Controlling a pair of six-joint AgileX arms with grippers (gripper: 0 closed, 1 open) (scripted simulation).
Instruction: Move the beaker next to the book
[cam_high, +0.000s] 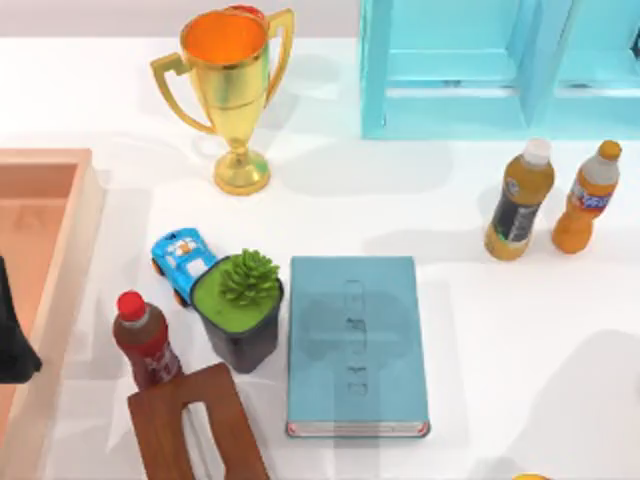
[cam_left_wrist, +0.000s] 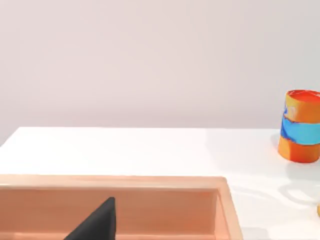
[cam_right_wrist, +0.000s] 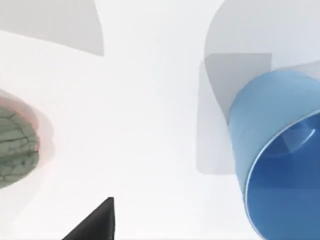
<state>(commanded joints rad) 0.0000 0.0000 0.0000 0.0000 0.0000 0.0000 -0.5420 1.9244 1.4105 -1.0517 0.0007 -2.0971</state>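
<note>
Over the white table (cam_right_wrist: 150, 125), my right arm's camera faces the beaker (cam_right_wrist: 280, 165); jaw state unclear.

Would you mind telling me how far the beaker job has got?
Nothing looks done yet. The book lies flat mid-table with a potted plant against its left edge and bare table to its right, and no beaker beside it. The right wrist view shows the blue beaker close to that camera, standing free on the table, so the right arm seems to be nearing it. Grasping, carrying and placing remain. The left arm is parked over the wooden tray.
</note>
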